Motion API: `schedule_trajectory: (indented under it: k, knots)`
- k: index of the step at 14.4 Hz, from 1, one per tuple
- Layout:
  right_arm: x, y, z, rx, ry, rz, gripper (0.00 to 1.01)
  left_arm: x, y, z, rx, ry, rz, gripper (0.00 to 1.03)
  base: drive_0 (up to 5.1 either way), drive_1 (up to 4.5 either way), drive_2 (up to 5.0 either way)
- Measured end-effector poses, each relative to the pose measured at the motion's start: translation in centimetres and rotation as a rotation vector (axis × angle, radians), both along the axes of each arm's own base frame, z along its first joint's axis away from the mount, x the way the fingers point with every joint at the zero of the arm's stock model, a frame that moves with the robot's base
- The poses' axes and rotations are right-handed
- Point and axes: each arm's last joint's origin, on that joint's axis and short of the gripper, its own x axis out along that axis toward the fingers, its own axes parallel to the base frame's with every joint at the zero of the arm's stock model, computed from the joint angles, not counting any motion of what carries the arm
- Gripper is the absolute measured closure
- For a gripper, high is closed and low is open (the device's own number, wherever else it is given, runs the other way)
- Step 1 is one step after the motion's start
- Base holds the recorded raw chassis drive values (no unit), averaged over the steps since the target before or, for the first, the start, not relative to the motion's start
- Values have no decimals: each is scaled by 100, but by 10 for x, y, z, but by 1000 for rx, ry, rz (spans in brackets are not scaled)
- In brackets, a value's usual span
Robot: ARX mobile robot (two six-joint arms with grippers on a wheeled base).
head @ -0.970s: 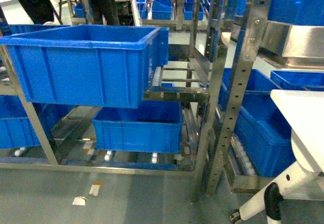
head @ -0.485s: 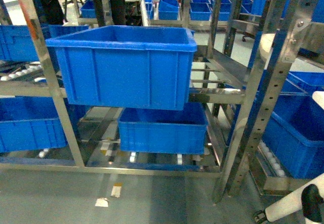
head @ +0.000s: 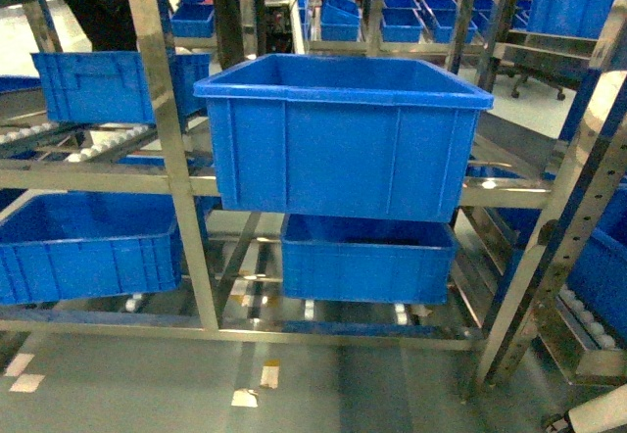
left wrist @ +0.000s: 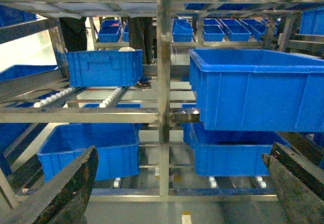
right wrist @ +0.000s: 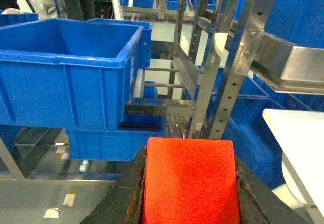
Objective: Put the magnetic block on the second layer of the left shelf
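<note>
The magnetic block (right wrist: 188, 183) is a bright red cube that fills the bottom of the right wrist view, with my right gripper (right wrist: 190, 155) shut on it, one dark finger on each side. Ahead and to its left stands the large deep blue tub (right wrist: 61, 77). In the head view this tub (head: 343, 139) sits in the middle, on the left shelf second layer (head: 505, 196), a steel rail tier. My left gripper (left wrist: 182, 153) is open and holds nothing, facing the rack with the tub (left wrist: 258, 89) at the upper right. Neither gripper shows in the head view.
A lower blue tub (head: 367, 257) sits under the big one, and another (head: 88, 247) at the lower left. A ribbed crate (head: 108, 85) rests on rollers at the left. A steel upright (head: 176, 159) stands left of the tub. A perforated upright (right wrist: 238, 67) and a white tabletop (right wrist: 298, 133) lie to the right.
The head view has swung: the large tub and rack slid from the left of the picture to the middle, and the white tabletop at the right has left the picture.
</note>
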Motion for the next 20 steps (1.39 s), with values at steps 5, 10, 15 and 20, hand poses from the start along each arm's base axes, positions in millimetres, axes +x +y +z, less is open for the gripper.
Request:
schedule_trajectory:
  k: [5, 10, 15, 20]
  knots:
    - [0, 0, -1, 0, 6, 0, 68, 0, 0, 0, 0, 4, -1, 5, 2, 423, -420]
    - [0, 0, -1, -1, 7, 0, 68, 0, 0, 0, 0, 5, -1, 5, -8, 420, -437]
    - [0, 0, -1, -1, 7, 0, 68, 0, 0, 0, 0, 3, -2, 5, -10, 419, -439]
    - [1, 0, -2, -1, 11, 0, 68, 0, 0, 0, 0, 4, -2, 5, -10, 419, -439]
